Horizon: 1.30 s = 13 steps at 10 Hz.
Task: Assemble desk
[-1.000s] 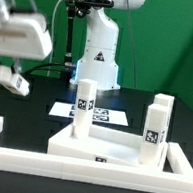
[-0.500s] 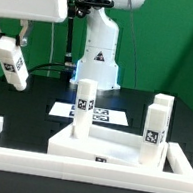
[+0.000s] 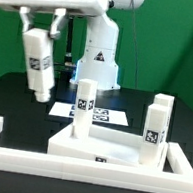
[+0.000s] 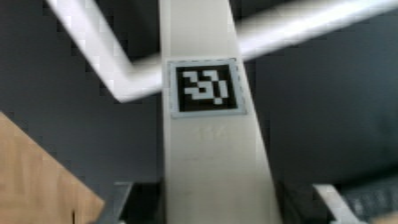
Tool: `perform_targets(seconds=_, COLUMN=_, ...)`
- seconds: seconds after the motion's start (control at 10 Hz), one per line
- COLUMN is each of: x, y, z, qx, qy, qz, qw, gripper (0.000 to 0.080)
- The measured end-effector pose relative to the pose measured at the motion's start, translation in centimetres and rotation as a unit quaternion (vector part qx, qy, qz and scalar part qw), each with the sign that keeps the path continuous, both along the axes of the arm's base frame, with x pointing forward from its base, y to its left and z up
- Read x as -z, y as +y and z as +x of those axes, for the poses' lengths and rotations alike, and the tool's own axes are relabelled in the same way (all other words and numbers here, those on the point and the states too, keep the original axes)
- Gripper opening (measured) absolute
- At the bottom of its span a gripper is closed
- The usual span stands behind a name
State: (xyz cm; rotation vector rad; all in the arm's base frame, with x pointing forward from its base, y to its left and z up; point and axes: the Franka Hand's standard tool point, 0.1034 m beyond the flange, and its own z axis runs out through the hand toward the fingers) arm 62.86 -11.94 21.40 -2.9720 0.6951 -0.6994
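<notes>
The claw (image 3: 41, 37) is clenched on a leg (image 3: 36, 67) — tagged, hanging nearly upright in the air, tilted a little. Below it, toward four o'clock in the exterior view, the panel (image 3: 106, 149) lies on the table (image 3: 181, 123) with three posts (image 3: 83, 109) standing on it — well apart from the claw

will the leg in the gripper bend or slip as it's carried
The leg probably stays stiff: it looks like a straight, square, solid post. It might slip or swing, since the gripper holds only its top end and its faces look smooth. Probably light.
</notes>
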Motion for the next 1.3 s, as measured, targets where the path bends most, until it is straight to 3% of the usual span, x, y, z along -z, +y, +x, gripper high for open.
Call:
perform_targets(seconds=0.1, x=1.0, y=1.7, z=-0.5, qx=-0.004, qy=-0.009, qz=-0.004, qw=1.000, gripper=0.0294)
perform_targets(seconds=0.3, x=1.5, y=1.7, z=-0.9, qx=-0.002, qy=-0.039, qz=-0.026, qw=0.999, gripper=0.0294)
perform_targets(seconds=0.5, x=1.9, y=2.0, z=-1.0, qx=0.000, qy=-0.040, qz=-0.025, qw=0.999, gripper=0.0294)
perform_targets(seconds=0.7, x=4.3, y=4.2, z=-1.0, qx=-0.009, qy=-0.029, qz=-0.038, qw=0.999, gripper=0.0294)
perform_targets(seconds=0.9, x=4.2, y=2.9, z=-1.0, qx=-0.008, qy=-0.030, qz=-0.046, qw=0.998, gripper=0.0294)
perform_targets(seconds=1.3, x=4.9, y=3.2, z=-1.3, qx=-0.010, qy=-0.027, qz=-0.047, qw=0.998, gripper=0.0294)
